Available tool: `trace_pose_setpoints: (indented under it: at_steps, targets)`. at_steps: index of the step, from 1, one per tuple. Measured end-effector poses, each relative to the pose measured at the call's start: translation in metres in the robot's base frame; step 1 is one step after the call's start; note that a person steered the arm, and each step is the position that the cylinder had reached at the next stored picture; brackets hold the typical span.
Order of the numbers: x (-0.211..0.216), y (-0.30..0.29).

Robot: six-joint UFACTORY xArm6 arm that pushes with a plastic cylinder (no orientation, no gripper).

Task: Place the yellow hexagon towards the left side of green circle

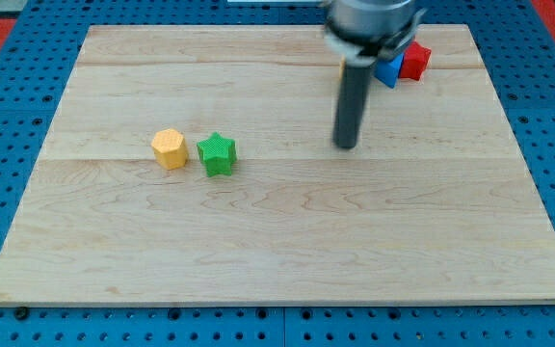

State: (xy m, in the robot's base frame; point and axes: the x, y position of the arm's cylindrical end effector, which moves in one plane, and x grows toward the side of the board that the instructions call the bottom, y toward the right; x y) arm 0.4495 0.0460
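Note:
A yellow hexagon block (pixel 170 148) lies on the wooden board (pixel 277 231), left of the middle. A green star block (pixel 217 153) sits just to its right, almost touching it. No green circle shows in this view. My tip (pixel 345 146) rests on the board right of centre, well to the right of the green star and apart from every block. The dark rod rises from it toward the view's top.
A blue block (pixel 388 69) and a red block (pixel 415 61) sit together near the board's top edge, partly hidden behind the rod's mount. A blue pegboard (pixel 8 116) surrounds the board.

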Motion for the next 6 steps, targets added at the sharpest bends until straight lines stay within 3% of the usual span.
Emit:
trace_pose_setpoints:
  at_steps: [1,3,5,6]
  targets:
    - [0.040,-0.128]
    - [0.019,-0.239]
    - [-0.004,-0.136]
    - [-0.038,-0.129]
